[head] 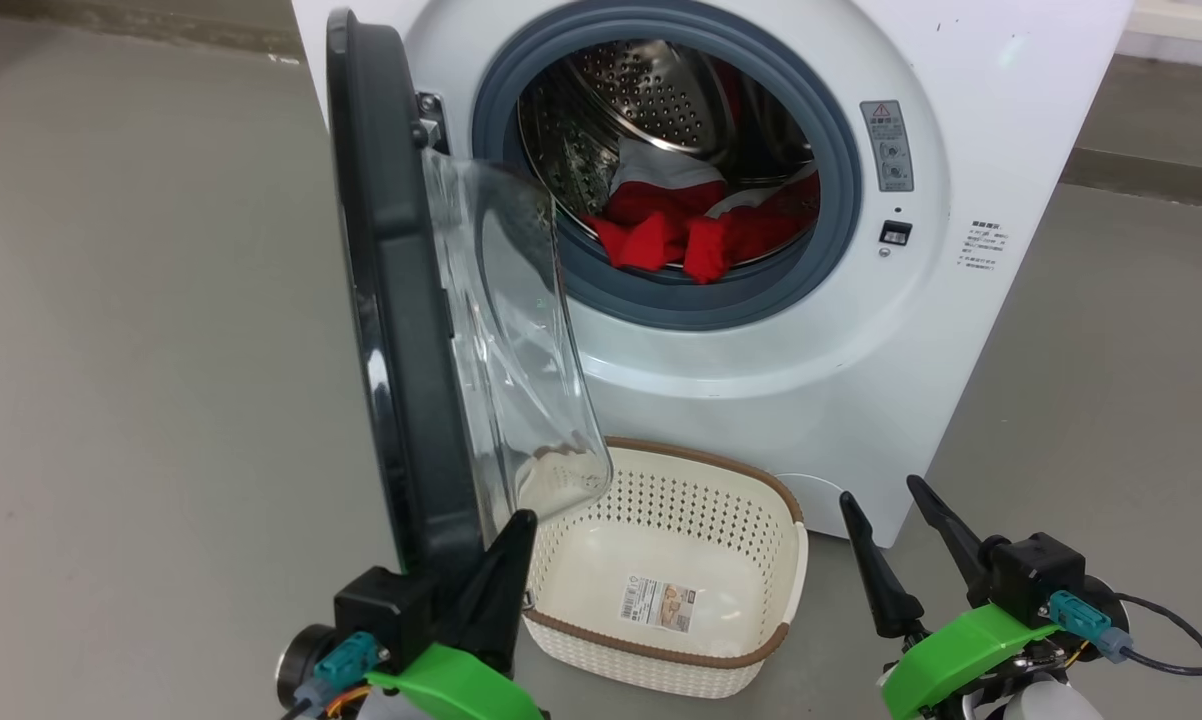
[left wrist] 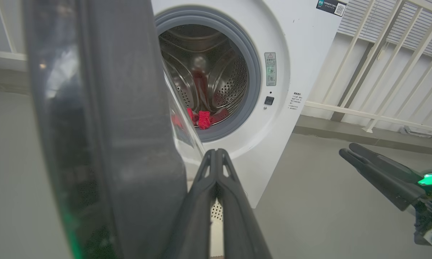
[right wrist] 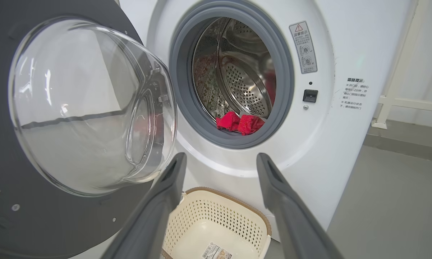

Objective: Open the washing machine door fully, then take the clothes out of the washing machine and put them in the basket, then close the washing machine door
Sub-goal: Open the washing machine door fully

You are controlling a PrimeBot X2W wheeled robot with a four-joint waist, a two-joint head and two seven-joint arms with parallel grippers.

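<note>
Door is seen half open; it should be pushed wider by the left gripper, jaws together, low on the rim (right gripper is held with jaws apart).

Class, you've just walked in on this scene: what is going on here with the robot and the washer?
A two-armed robot is at work on a washing machine. The door stands swung out toward the robot, not yet fully back, and the shut left gripper sits at its lower edge, on the glass side. The right gripper hangs open and empty beside the basket. Red clothes lie in the drum. The basket, on the floor below the opening, is empty.
</note>
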